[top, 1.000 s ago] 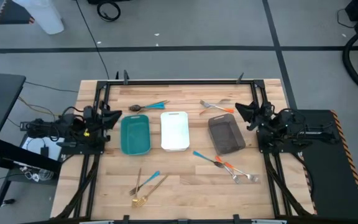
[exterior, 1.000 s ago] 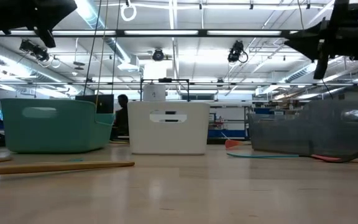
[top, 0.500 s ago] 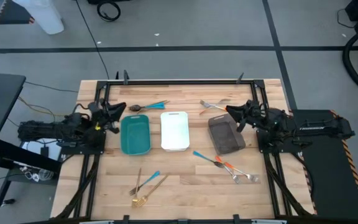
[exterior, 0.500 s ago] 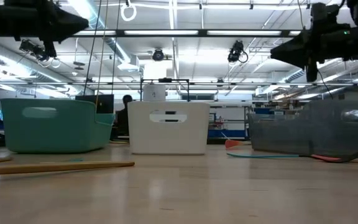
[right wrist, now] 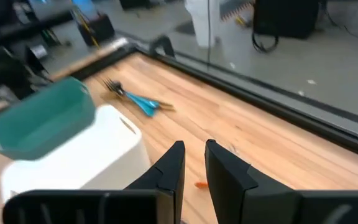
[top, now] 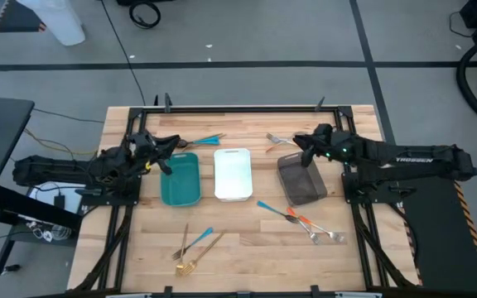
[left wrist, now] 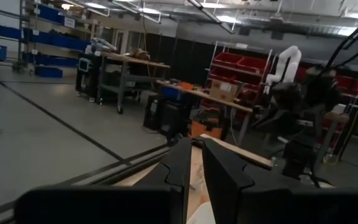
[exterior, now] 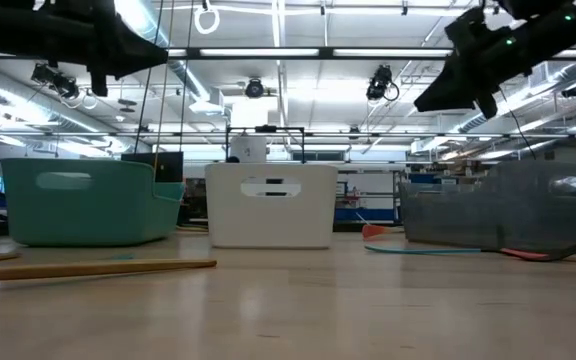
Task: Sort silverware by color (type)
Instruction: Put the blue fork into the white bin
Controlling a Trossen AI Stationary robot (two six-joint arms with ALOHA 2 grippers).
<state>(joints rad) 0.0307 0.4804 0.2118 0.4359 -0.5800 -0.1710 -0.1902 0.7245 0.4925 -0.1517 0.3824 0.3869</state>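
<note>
The silverware lies on the wood in small groups: blue-handled pieces (top: 199,141) at the far left, an orange-handled fork (top: 285,141) at the far right, a mixed group (top: 298,220) near right, gold and blue pieces (top: 194,245) near left. Three trays stand in a row: teal (top: 180,179), white (top: 233,174), grey-brown (top: 301,179). My left gripper (top: 170,151) hovers by the teal tray's far left corner. My right gripper (top: 298,142) hovers over the grey-brown tray's far edge, slanting down. Both stand slightly open (left wrist: 197,144) (right wrist: 194,146) with nothing between the fingers.
Black frame rails (top: 238,108) run along the table's far edge and down both sides. Bare wood (top: 238,248) lies between the two near groups. The right wrist view shows the teal tray (right wrist: 39,121), the white tray (right wrist: 73,155) and the blue-handled pieces (right wrist: 138,99) ahead.
Both arms have reached in from the table's sides toward its middle. My left gripper has gone right, up to the teal tray's far left corner. My right gripper has gone left and down and has tipped nose-down over the grey-brown tray's far edge. Nothing on the table has moved.
</note>
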